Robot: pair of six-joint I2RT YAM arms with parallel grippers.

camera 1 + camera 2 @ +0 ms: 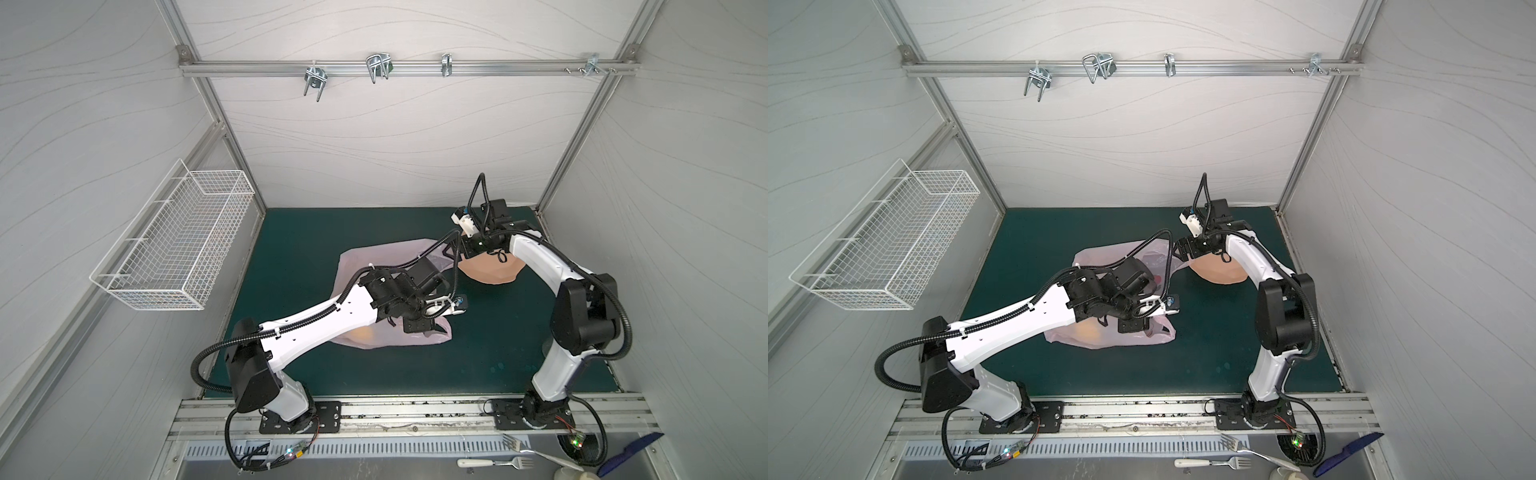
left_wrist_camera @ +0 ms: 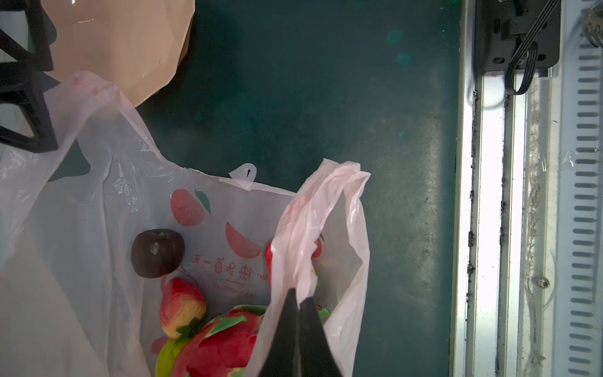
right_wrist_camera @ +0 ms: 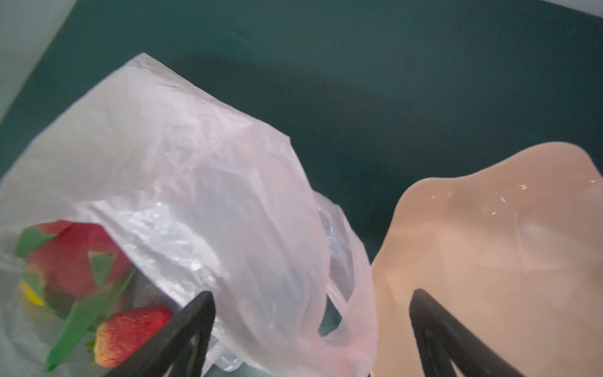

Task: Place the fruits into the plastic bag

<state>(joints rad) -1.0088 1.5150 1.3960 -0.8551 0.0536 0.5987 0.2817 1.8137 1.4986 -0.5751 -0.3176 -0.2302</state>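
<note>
The pale pink plastic bag lies on the green mat under my left arm. Inside it I see a dark round fruit, a strawberry, a dragon fruit and a green pear. My left gripper is shut on one loop handle at the bag's near side. My right gripper stands open around the other handle, beside the peach plate. The right wrist view also shows the dragon fruit, a strawberry and a yellow lemon.
The peach wavy-edged plate sits just right of the bag, with nothing on the part that shows. A white wire basket hangs on the left wall. Forks and a blue knife lie beyond the front rail.
</note>
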